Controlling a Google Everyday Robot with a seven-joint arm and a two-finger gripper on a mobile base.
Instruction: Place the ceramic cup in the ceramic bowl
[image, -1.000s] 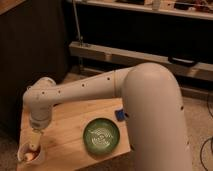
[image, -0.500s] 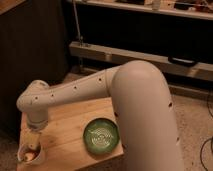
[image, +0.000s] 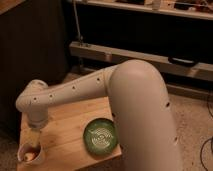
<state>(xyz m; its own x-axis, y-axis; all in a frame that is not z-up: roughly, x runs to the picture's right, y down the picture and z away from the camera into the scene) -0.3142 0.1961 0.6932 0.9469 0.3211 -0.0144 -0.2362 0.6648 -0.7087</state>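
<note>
1. Gripper (image: 33, 143): at the front-left corner of the desk, hanging straight down from the wrist, its tip reaching into the mouth of the cup. From where I stand I cannot tell whether it is apart or clamped on the rim.
2. Cup (image: 25, 155): small, whitish, tan-orange inside. Upright, and it appears to stand on the desk at the front-left corner, close to the edge.
3. Arm (image: 80, 90): thick and white, reaching in from the right side over the back of the desk and bending down near the left edge above the cup.
4. Bowl (image: 100, 137): wide, dark green, with a pale swirl inside. It sits near the middle of the front edge, well apart from the cup and to its right. Nothing lies in it.
5. Desk (image: 65, 125): pale wood planks.
6. Step in hand, as I judge it: taking hold of the cup, with the carry not yet begun.
7. Next move calls for a sure hold on the rim and a lift clear of the desk. Then comes a pass rightward along the front edge and a gentle lowering over the bowl's centre before letting go.
</note>
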